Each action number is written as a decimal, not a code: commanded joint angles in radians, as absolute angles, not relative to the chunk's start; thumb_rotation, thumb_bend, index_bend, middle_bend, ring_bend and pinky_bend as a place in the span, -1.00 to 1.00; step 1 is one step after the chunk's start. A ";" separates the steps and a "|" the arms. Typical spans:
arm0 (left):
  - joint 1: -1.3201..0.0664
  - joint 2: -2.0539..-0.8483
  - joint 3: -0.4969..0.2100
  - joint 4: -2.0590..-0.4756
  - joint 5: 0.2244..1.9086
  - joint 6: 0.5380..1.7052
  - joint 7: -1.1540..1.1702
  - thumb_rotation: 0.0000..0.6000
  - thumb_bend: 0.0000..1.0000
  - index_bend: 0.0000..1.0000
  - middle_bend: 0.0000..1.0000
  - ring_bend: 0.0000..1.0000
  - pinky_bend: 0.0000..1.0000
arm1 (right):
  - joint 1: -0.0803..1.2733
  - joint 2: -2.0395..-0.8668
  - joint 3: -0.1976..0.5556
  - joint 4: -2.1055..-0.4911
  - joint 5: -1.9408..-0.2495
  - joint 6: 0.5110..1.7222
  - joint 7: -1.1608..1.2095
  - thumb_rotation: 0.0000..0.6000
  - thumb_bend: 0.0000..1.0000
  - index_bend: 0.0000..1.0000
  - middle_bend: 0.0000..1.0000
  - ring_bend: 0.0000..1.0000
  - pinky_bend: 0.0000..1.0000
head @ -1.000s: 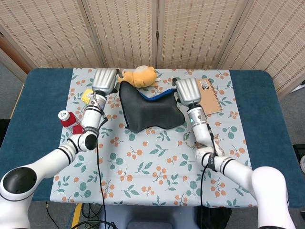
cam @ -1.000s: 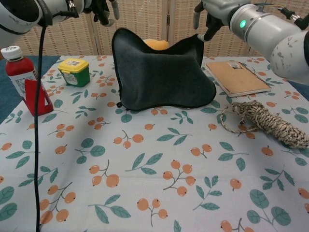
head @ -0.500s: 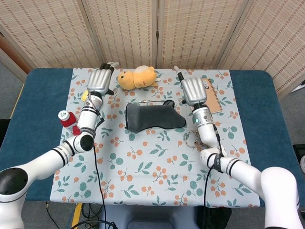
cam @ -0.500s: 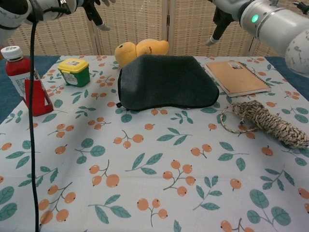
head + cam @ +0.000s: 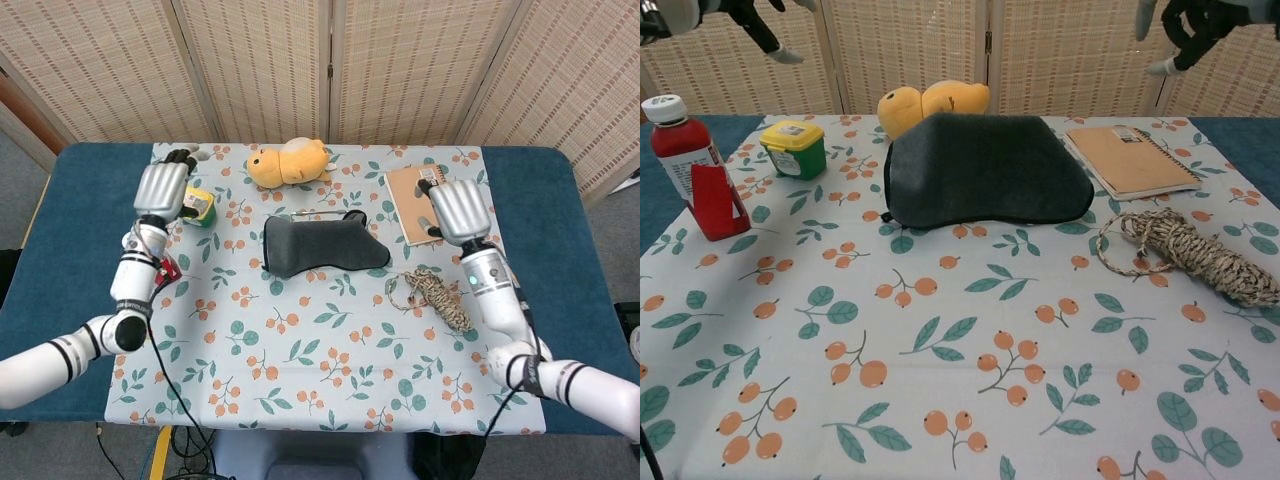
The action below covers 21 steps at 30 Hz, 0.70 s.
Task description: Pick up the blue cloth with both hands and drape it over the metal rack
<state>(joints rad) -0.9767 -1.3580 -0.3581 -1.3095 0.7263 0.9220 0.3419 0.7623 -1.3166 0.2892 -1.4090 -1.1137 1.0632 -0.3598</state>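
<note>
The worktop [image 5: 80, 190] is blue, with a leaf-and-orange patterned tablecloth [image 5: 330, 350] spread over its middle. On the tablecloth, the dark cloth [image 5: 320, 245] sits draped at centre frame, a yellow plush toy [image 5: 290, 162] above it, and a spiral notebook [image 5: 412, 200] and a coil of rope [image 5: 435, 297] to the right. At the left are a small green tub with a yellow lid [image 5: 794, 148] and a red bottle [image 5: 678, 150] standing by a red holder [image 5: 718, 203].

Woven folding screen [image 5: 330, 65] runs along the back, past both hands. Table [image 5: 70, 220] has a blue cover with a leaf-and-berry cloth [image 5: 330, 350] on top, grey floor [image 5: 15, 165] off to the side.
</note>
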 commanded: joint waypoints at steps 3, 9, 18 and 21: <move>-0.820 -1.224 -0.293 -1.486 0.844 1.047 0.261 1.00 -0.48 -0.59 -0.73 -0.67 -0.30 | 0.625 -1.175 0.202 -1.542 -1.237 1.161 -0.231 1.00 -0.52 -0.15 0.41 0.37 0.83; -0.687 -1.144 -0.233 -1.568 0.939 1.157 0.205 1.00 -0.48 -0.59 -0.73 -0.67 -0.31 | 0.492 -1.064 0.123 -1.621 -1.332 1.258 -0.131 1.00 -0.51 -0.15 0.38 0.30 0.71; -0.510 -1.092 -0.155 -1.614 1.072 1.325 0.137 1.00 -0.48 -0.54 -0.71 -0.66 -0.31 | 0.304 -1.015 0.029 -1.632 -1.428 1.429 -0.019 1.00 -0.49 -0.14 0.37 0.27 0.67; -0.451 -1.092 -0.130 -1.622 1.114 1.393 0.129 1.00 -0.48 -0.52 -0.67 -0.65 -0.31 | 0.249 -1.013 0.006 -1.622 -1.448 1.475 0.022 1.00 -0.47 -0.11 0.37 0.27 0.67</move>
